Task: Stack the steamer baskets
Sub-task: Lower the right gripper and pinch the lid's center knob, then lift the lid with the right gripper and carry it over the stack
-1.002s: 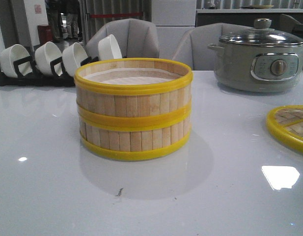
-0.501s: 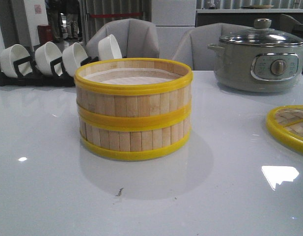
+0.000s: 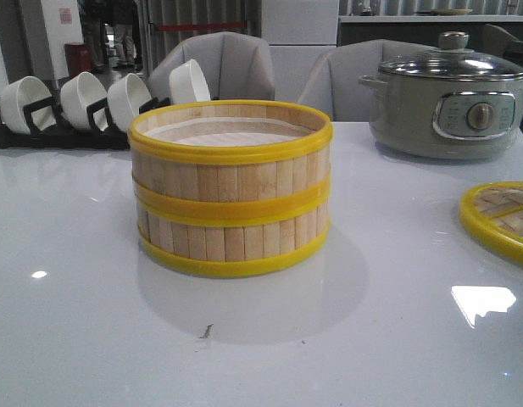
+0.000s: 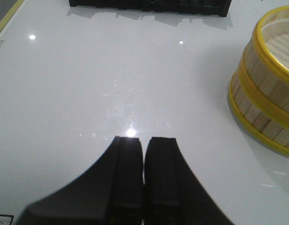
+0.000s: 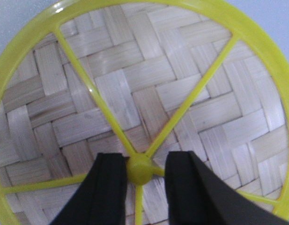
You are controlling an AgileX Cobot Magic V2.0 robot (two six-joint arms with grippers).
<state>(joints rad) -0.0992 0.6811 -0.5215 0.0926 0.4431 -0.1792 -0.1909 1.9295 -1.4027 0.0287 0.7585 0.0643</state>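
Two steamer baskets (image 3: 231, 191) stand stacked, one atop the other, on the white bench (image 3: 91, 322), off to one side of the left claw (image 4: 144, 176), whose fingers are pressed together on nothing. The right claw (image 5: 140, 187) hangs over the woven-bamboo lid (image 5: 181, 93), fingers parted either side of its yellow knob (image 5: 140, 169); contact with the knob cannot be judged from this angle.

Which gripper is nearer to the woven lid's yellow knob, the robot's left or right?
Right. The right gripper has its fingers on either side of the knob on the lid. The left gripper is shut over bare table beside the stacked steamer baskets.
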